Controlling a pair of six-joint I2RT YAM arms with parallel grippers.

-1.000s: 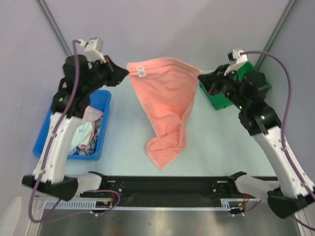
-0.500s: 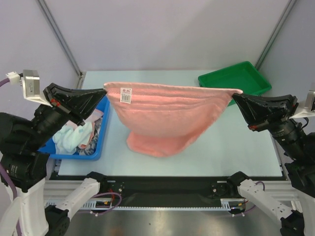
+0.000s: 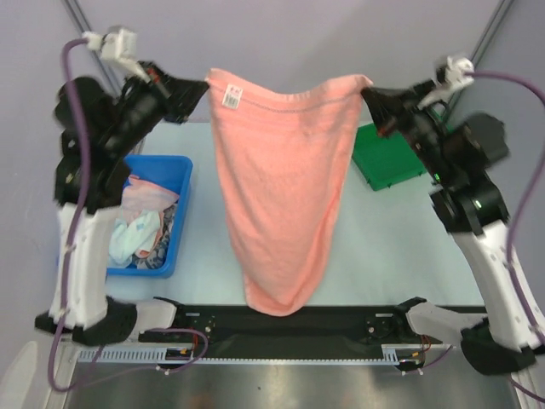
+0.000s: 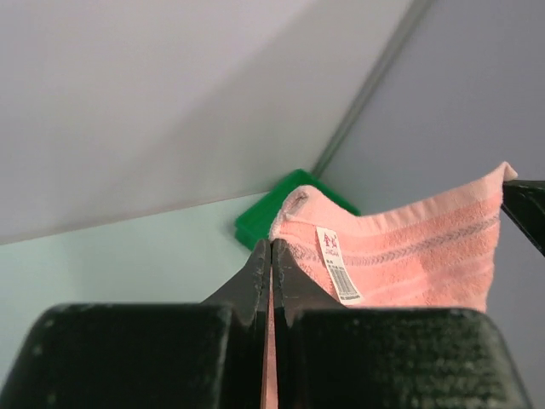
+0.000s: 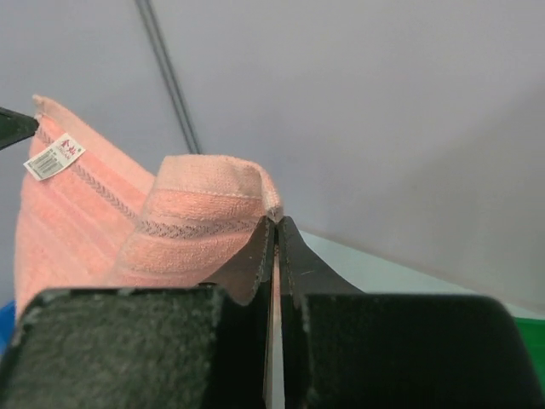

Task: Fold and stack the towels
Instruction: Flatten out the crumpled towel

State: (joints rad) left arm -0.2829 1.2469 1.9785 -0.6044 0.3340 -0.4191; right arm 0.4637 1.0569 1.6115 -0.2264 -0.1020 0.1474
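pink towel [image 3: 281, 196] lifted higher, now hanging long, top corners closer

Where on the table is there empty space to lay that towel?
Bare table lies between the hanging towel and the right arm, nearer than the green tray; a narrower strip runs beside the blue bin. The bin is crowded with cloths.

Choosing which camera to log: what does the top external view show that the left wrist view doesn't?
Top external only: the blue bin of crumpled towels and the salmon-pink towel's whole hanging length. Both: the towel edge clamped between the left hand's closed fingers, the white label and green tray.
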